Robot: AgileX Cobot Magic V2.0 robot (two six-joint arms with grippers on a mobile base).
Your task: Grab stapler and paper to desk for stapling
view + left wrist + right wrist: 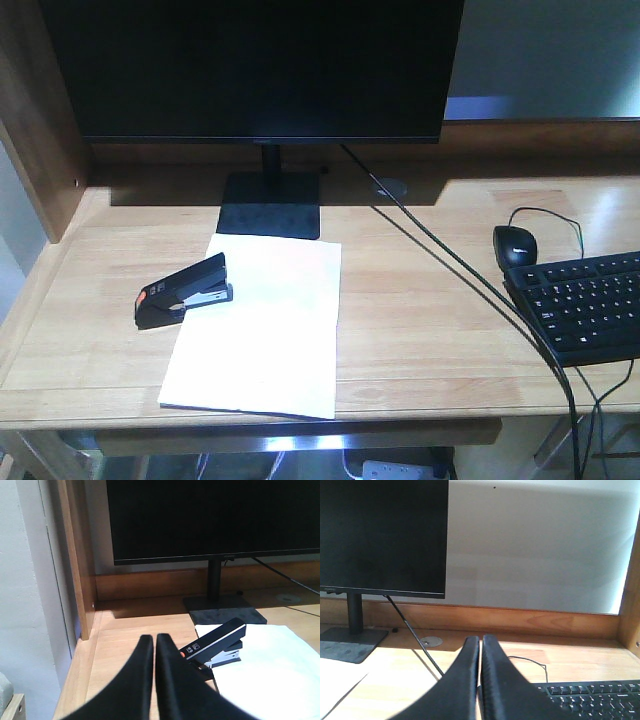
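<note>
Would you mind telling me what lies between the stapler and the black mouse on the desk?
In the front-facing view, the paper, bare desk and a black cable lie between the stapler and the mouse.

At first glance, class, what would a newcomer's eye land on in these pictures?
Probably the big dark monitor filling the back of the desk. In front of its stand lies the white paper, with the black stapler on its left edge. A keyboard and mouse sit at the right.
</note>
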